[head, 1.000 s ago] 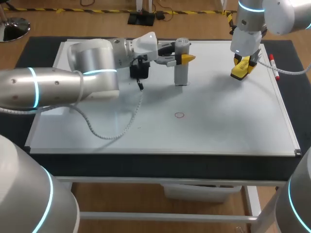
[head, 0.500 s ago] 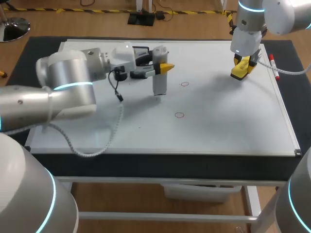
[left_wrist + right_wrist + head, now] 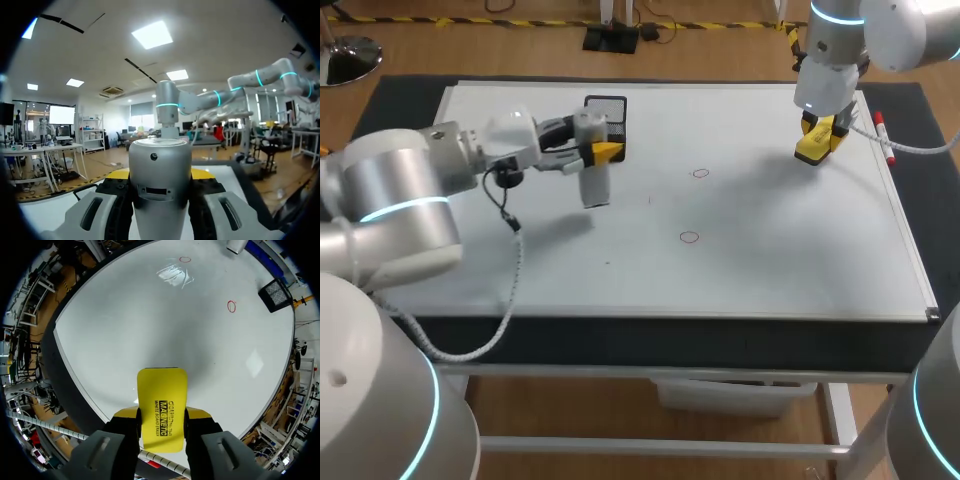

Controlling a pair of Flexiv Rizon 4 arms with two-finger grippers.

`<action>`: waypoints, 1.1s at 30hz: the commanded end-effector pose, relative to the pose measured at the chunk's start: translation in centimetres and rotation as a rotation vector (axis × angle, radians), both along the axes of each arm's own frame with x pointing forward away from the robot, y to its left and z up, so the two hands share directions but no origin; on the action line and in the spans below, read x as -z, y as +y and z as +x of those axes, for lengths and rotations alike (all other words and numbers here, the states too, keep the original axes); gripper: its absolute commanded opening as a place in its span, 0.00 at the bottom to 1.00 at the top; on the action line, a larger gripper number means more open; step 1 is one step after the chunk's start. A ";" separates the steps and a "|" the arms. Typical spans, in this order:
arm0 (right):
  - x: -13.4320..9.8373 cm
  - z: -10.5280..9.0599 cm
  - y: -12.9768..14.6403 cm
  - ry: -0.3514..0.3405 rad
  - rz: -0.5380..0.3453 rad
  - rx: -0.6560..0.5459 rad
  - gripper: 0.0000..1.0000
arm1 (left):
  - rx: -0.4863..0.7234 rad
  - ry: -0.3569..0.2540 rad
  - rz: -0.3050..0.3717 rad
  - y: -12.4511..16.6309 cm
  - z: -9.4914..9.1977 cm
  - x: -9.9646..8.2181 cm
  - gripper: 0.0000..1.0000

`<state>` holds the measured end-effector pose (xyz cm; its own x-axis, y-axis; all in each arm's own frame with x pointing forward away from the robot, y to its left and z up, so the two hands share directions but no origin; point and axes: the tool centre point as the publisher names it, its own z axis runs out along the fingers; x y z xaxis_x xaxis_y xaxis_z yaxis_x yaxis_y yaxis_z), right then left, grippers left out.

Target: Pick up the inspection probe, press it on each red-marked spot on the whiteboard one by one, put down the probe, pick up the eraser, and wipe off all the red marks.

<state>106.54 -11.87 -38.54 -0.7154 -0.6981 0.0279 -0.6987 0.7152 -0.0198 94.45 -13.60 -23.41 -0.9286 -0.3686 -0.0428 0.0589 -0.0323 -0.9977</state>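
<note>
My left gripper (image 3: 601, 152) is shut on the silver cylindrical probe (image 3: 592, 165), which stands upright over the left part of the whiteboard (image 3: 770, 270), just in front of a black holder (image 3: 605, 108). In the left wrist view the probe (image 3: 160, 175) fills the space between the fingers of the left gripper (image 3: 160, 202). Two small red circles (image 3: 700, 173) (image 3: 689, 237) are drawn near the board's middle, to the right of the probe. My right gripper (image 3: 817, 140) hangs over the far right of the board, shut on the yellow eraser (image 3: 161, 407). The right wrist view shows both red circles (image 3: 231, 306) (image 3: 185, 259) ahead of it.
A red marker (image 3: 883, 135) lies by the board's far right edge, close to my right gripper. A dark mat (image 3: 380, 110) borders the whiteboard on all sides. The left arm's cable (image 3: 515, 260) droops over the near left part of the board.
My left arm has carried the probe leftward, from beside the far red circle to in front of the black holder. The right arm and eraser have not moved.
</note>
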 end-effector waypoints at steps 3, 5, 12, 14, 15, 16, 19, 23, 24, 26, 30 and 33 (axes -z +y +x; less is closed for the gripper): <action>-0.1 0.1 0.0 0.003 -0.003 -0.001 0.00 | -0.051 -0.009 -0.005 4.9 -1.9 -0.4 0.00; -0.1 0.1 0.0 0.003 -0.003 -0.001 0.00 | -0.061 -0.007 -0.006 5.7 -1.8 -0.2 0.00; -0.1 0.1 0.0 0.003 -0.003 -0.001 0.00 | -0.069 -0.006 -0.010 6.9 -2.0 -0.2 0.00; -0.2 0.0 0.7 -0.003 -0.017 -0.029 0.00 | -0.069 -0.006 -0.010 6.9 -2.0 -0.2 0.00; -0.2 -0.1 1.6 -0.009 -0.025 -0.052 0.00 | -0.069 -0.006 -0.010 6.9 -2.0 -0.2 0.00; -0.3 -0.2 2.4 -0.014 -0.026 -0.071 0.00 | -0.069 -0.006 -0.010 6.9 -2.0 -0.2 0.00; -0.5 -0.5 5.1 -0.023 -0.023 -0.135 0.00 | -0.069 -0.006 -0.010 6.9 -2.0 -0.2 0.00; -0.7 -1.1 8.8 -0.024 0.001 -0.223 0.00 | -0.069 -0.006 -0.010 6.9 -2.0 -0.2 0.00; -0.8 -1.2 9.6 -0.027 0.003 -0.239 0.00 | -0.069 -0.006 -0.010 6.9 -2.0 -0.2 0.00; -0.9 -1.6 11.3 -0.031 0.010 -0.283 0.00 | -0.069 -0.006 -0.010 6.9 -2.0 -0.2 0.00; -1.0 -2.3 14.2 -0.039 0.026 -0.373 0.00 | -0.069 -0.006 -0.010 6.9 -2.0 -0.2 0.00; -0.8 -2.9 16.0 -0.037 0.028 -0.449 0.00 | -0.069 -0.006 -0.010 6.9 -2.0 -0.2 0.00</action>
